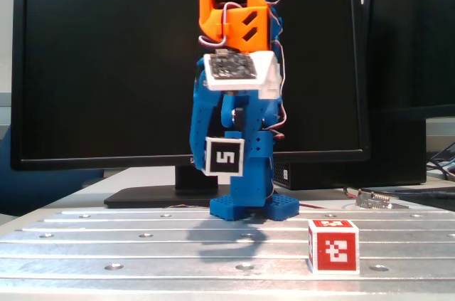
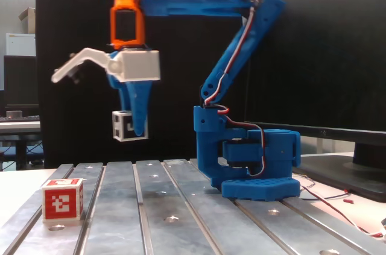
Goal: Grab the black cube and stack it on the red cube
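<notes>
Pickup is judged done; transport and stacking are left.

In a fixed view facing the arm, the black cube [image 1: 225, 156] is seen held well above the slotted metal table [image 1: 142, 244], clamped in the gripper [image 1: 226, 166], its "5" face turned to the camera. The red cube [image 1: 333, 245] sits on the table, lower and to the right, well apart from the black one, nothing on top of it.

In a fixed view from the side, the gripper [image 2: 134, 129] is shown closed on the black cube [image 2: 126, 126], w/ clear air beneath. The red cube [image 2: 62, 199] is found at lower left, near the table [image 2: 181, 219] edge. A carry across & a lowering onto its top are still needed.
</notes>
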### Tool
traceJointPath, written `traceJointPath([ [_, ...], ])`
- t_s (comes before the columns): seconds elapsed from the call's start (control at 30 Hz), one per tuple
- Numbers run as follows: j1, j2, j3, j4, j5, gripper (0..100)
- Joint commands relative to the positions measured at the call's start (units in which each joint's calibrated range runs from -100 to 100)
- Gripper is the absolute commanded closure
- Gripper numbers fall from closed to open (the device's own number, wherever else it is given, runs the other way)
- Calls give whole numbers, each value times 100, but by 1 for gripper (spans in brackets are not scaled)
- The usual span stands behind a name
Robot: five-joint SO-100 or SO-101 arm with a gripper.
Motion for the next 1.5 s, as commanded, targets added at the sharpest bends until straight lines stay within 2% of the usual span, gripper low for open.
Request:
traceJointPath([
  [0.0, -374, 691, -887, 65, 19, 84],
  [0.13, -817, 1451, -1828, 39, 503, 84],
  [0.33, -920, 2061, -2597, 74, 1103, 83],
  [0.57, -1496, 2178, -2579, -123, 1166, 83],
  [0.77, -1614, 2362, -2606, -559, 2213, 84],
  [1.03, -2005, 2604, -2651, -850, 2954, 84],
  [1.47, -2338, 2671, -2552, -867, 3023, 84],
])
